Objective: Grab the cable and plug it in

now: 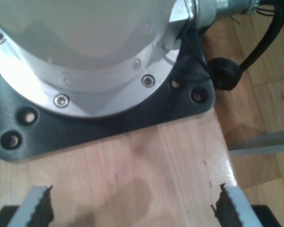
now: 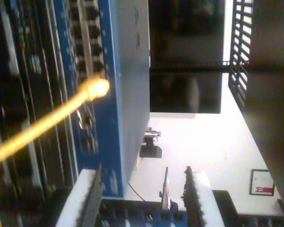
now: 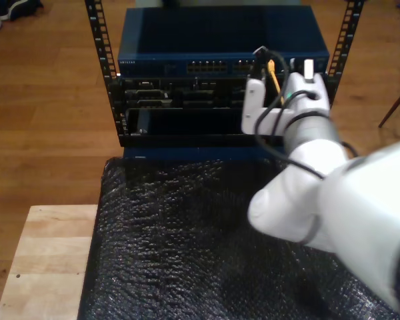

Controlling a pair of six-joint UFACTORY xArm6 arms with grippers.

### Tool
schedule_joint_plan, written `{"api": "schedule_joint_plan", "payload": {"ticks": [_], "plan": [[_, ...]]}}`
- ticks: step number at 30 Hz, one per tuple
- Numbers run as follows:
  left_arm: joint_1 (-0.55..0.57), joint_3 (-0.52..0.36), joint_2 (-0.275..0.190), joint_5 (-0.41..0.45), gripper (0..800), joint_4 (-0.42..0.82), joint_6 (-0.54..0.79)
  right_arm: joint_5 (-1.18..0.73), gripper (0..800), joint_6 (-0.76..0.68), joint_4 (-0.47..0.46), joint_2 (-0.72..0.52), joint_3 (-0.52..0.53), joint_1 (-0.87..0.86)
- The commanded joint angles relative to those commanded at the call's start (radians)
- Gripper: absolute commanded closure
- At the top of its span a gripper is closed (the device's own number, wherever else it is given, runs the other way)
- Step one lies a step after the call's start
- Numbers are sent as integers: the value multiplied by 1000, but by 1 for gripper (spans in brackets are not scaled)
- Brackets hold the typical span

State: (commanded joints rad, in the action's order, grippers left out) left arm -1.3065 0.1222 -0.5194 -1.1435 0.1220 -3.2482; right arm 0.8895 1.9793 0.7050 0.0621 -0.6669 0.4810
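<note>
Cable [image 2: 42, 124] reaches the blue switch [image 2: 128, 85]; my second gripper [image 2: 139, 198] fingers released, my first gripper [image 1: 132, 208] fingers released over the counter [image 1: 146, 165].

Robotics lab or test room, shown by an open equipment rack [image 3: 107, 73] with a blue network switch [image 3: 220, 47], wood-plank floor [image 3: 47, 120], black padded mat [image 3: 180, 240], wooden bench [image 3: 47, 260]

The cable [image 3: 274, 75] and rack posts [image 3: 343, 41] crowd the blue switch [image 3: 187, 65] front.
</note>
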Motion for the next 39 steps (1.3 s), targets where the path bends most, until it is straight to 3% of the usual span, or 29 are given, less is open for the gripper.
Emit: {"api": "schedule_joint_plan", "payload": {"ticks": [12, 18, 39], "plan": [[0, 0, 0, 0, 0, 0, 0, -278, 262, 157, -28, -284, 160, -172], [0, -2, 0, 0, 0, 0, 0, -500, 240, 210, -57, -399, 184, -308], [0, -2, 0, 0, 0, 0, 0, -1386, 75, 612, -104, -707, 215, -927]]}}
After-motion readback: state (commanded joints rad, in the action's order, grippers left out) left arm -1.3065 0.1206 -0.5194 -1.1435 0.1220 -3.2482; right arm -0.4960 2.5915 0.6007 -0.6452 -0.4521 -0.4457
